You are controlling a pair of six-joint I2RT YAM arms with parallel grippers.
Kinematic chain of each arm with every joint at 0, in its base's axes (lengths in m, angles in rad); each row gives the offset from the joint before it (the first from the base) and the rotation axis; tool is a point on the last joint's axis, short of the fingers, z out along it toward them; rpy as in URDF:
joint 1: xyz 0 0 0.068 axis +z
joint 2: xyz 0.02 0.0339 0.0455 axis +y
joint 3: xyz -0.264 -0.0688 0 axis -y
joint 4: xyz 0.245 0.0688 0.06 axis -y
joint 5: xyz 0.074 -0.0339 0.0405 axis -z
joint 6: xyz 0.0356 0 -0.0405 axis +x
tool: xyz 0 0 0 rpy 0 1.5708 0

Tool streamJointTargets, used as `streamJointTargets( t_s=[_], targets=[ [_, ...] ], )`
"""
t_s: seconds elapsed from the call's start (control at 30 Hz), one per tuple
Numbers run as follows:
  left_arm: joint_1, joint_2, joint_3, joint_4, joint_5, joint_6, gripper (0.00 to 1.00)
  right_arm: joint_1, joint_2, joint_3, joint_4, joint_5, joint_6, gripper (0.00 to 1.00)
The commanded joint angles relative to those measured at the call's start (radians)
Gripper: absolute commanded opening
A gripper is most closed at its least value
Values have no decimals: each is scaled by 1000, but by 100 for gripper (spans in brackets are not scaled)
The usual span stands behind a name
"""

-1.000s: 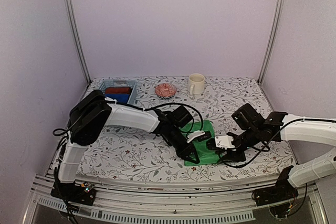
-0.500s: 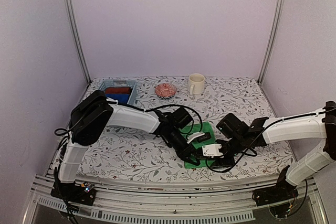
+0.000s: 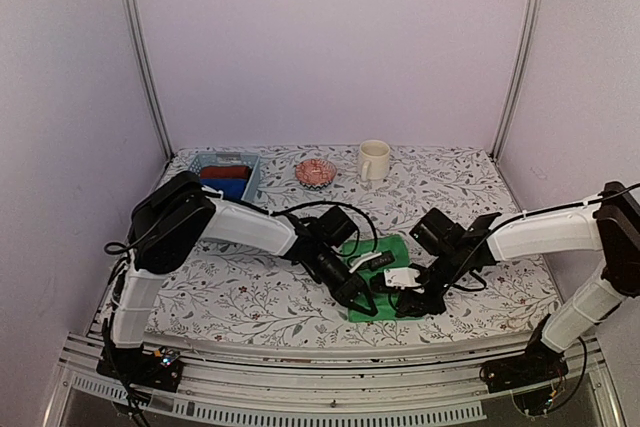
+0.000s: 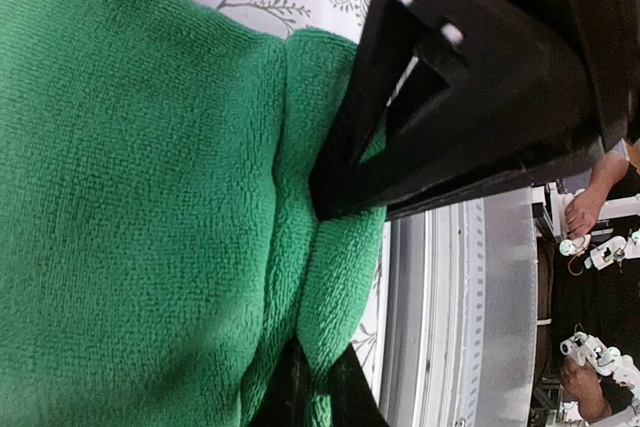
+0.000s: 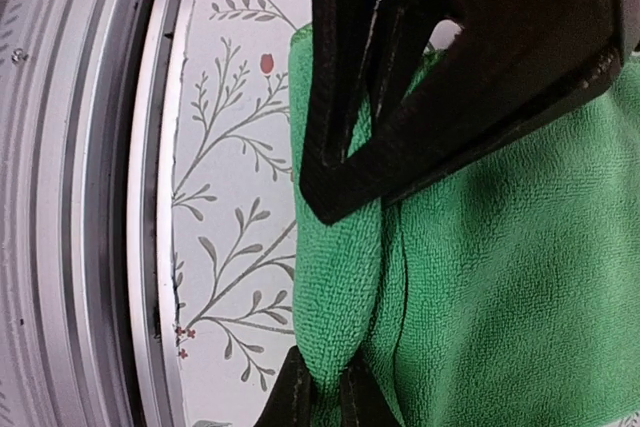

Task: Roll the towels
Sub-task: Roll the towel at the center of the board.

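Observation:
A bright green towel [image 3: 388, 265] lies flat on the flowered tablecloth near the front edge, with its near hem turned up into a thick fold. My left gripper [image 3: 364, 303] is shut on that fold at the near left end; in the left wrist view the fold [image 4: 335, 277] runs between the black fingers [image 4: 318, 297]. My right gripper [image 3: 404, 303] pinches the same fold beside it, with the green roll [image 5: 335, 287] squeezed between its fingertips [image 5: 325, 297]. A red and white patterned bowl sits at the back.
A blue basket [image 3: 247, 179] holding blue and dark red rolls stands at the back left. A cream mug [image 3: 374, 160] stands at the back centre. The metal rail [image 5: 90, 197] of the table's front edge runs just beyond the fold. Both arms crowd the towel's near side.
The right arm has swung left and forward to the towel's near edge, and its gripper has closed on the fold. The left gripper has held its grip and shifted slightly.

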Motion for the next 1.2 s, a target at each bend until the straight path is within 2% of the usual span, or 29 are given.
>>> streamJointTargets(
  t_s=[0.0, 0.27, 0.5, 0.6, 0.7, 0.77, 0.83, 0.97, 1.17],
  targets=[
    [43, -30, -71, 1, -45, -48, 2, -97, 109, 76, -232, -222, -74, 4],
    [78, -164, -247, 231, -138, -158, 14, -221, 420, 233, -472, -417, -212, 3],
    [77, -409, -562, 554, -254, -232, 26, -302, 633, 371, -630, -494, -257, 3],
    [25, -522, -652, 577, -441, -115, 27, -306, 693, 437, -684, -506, -254, 3],
    [-100, -618, -676, 556, -678, 116, 27, -306, 723, 484, -719, -512, -238, 3],
    [-186, -644, -672, 550, -769, 263, 29, -306, 730, 499, -724, -509, -230, 3],
    [-242, -627, -635, 516, -835, 380, 34, -306, 731, 497, -714, -499, -216, 3],
    [-284, -495, -494, 365, -905, 534, 41, -306, 734, 491, -699, -495, -204, 3],
    [-297, -358, -375, 309, -963, 646, 44, -306, 740, 482, -691, -509, -202, 3]
  ],
)
